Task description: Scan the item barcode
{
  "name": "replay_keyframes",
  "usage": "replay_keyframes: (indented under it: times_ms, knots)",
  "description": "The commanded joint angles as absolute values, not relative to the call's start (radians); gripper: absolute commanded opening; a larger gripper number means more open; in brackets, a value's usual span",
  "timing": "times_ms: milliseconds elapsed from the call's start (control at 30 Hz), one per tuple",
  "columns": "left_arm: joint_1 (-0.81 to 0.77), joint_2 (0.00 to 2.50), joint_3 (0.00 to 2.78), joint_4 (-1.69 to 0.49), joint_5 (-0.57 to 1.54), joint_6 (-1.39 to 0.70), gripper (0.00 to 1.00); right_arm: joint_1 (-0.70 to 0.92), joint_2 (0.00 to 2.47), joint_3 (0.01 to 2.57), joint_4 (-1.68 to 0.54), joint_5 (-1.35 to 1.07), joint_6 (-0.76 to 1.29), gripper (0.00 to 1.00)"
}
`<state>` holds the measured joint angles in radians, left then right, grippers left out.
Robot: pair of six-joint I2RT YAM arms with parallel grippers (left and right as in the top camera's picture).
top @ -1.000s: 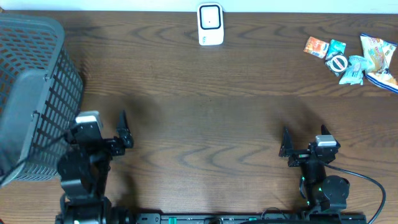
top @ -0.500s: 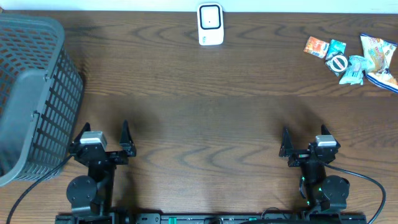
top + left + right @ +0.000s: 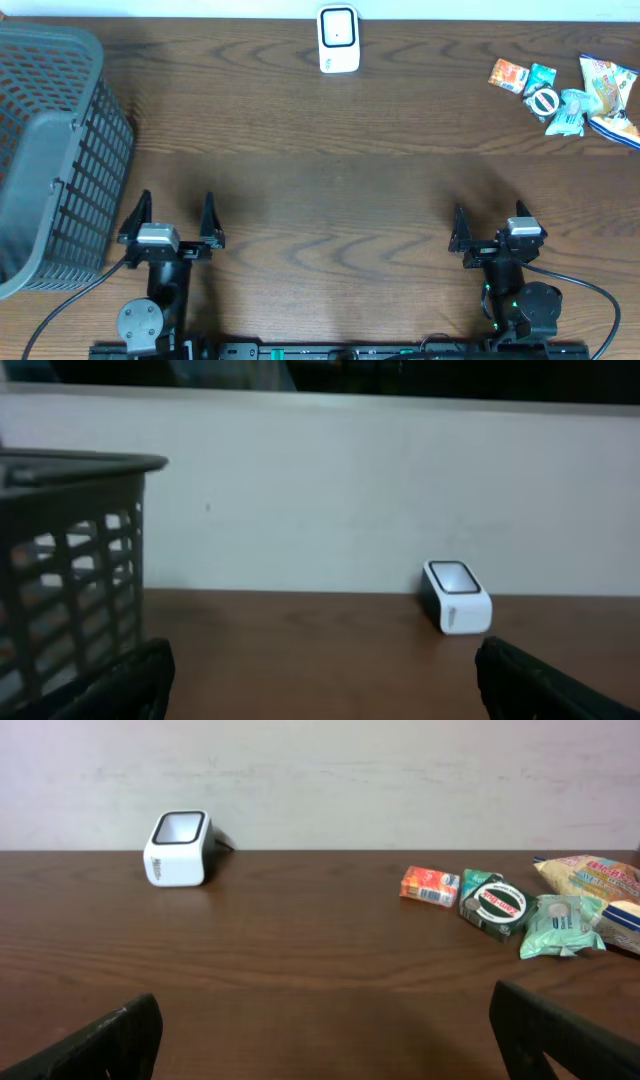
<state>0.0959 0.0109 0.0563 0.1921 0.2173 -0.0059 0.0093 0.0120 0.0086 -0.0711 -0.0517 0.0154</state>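
Facing the white scanner [image 3: 338, 40] from the near edge of the wooden table [image 3: 330, 170], both arms sit raised and well apart from it. Left gripper [image 3: 176, 205]: near side, off to the scanner's left, jaws spread wide, nothing between them. Right gripper [image 3: 489, 212]: near side, off to the scanner's right, jaws likewise wide apart and empty. Scanner stands upright at the far edge, against the pale wall, window tilted up. Items for scanning lie in a loose cluster far to the scanner's right, along the same far edge: orange packet [image 3: 508, 74] closest to the scanner, teal packet [image 3: 541, 76] just beside it, round-labelled green pack [image 3: 545, 101] touching a mint pouch [image 3: 570, 112], and a large crisp bag [image 3: 608, 90] farthest out. No barcode legible from any view. Dark grey mesh basket [image 3: 50, 150] sits far to the scanner's left, beyond the left gripper. Neither gripper touches any item.
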Motion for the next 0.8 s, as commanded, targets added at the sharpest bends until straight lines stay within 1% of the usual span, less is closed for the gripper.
replay_keyframes:
  times_ms: [0, 200, 333, 567, 767]
  knots:
    - [0.093, 0.002, 0.011, 0.253, 0.247, 0.007, 0.95, 0.004, 0.006, 0.006, -0.074, -0.052, 0.029, 0.99]
    - [0.051, 0.002, 0.004, 0.26, 0.184, 0.007, 0.95, 0.004, 0.006, 0.006, -0.074, -0.052, 0.029, 0.99]
    - [0.01, 0.002, 0.004, 0.171, 0.115, 0.006, 0.95, 0.004, 0.006, 0.006, -0.074, -0.052, 0.029, 0.99]
    - [-0.001, 0.002, 0.004, -0.002, 0.114, -0.005, 0.95, 0.004, 0.006, 0.006, -0.074, -0.052, 0.029, 0.99]
    - [-0.014, 0.002, 0.004, -0.06, 0.109, -0.005, 0.95, 0.004, 0.006, 0.006, -0.074, -0.052, 0.029, 0.99]
